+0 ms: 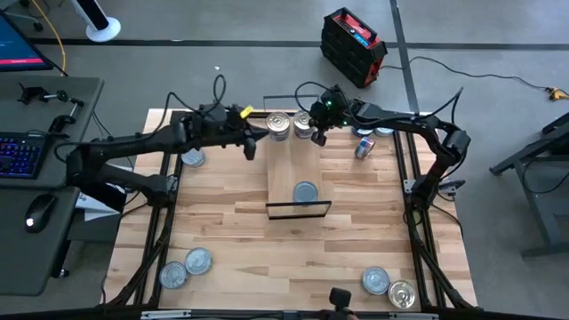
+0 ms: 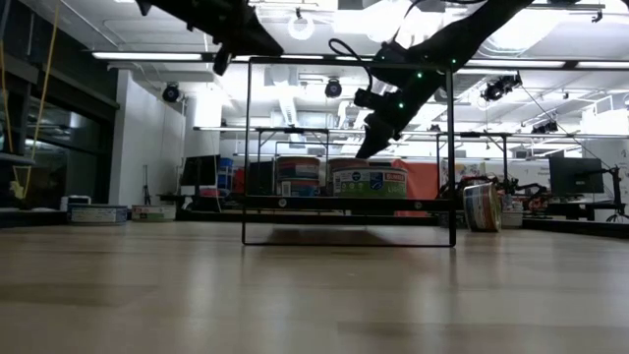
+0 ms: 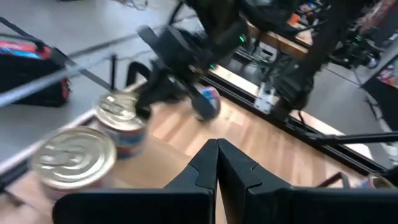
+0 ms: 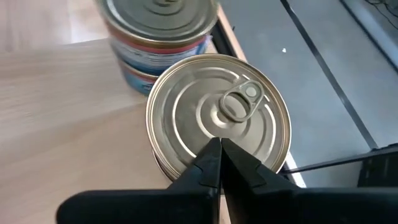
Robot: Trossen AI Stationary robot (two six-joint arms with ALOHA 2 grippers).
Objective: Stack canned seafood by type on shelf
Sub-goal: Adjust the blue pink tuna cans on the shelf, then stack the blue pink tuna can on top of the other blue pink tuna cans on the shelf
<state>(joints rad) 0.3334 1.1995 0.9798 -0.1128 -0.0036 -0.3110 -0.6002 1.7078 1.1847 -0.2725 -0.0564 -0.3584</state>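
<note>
Right pincer (image 4: pixel 219 163) pressed together, hovering over our ring-pull tin (image 4: pixel 219 111) at the shelf's (image 1: pixel 289 169) far end; left pincer (image 3: pixel 217 163) also pressed together nearby, holding nothing. Blue-topped tin (image 1: pixel 305 192) sits at the shelf's near end.

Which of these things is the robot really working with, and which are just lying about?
In the job: shelf; silver-lidded tins; blue-topped tin; loose tins; left gripper and right gripper, both shut.

Lying about: red-black case; keyboard; mouse.
</note>
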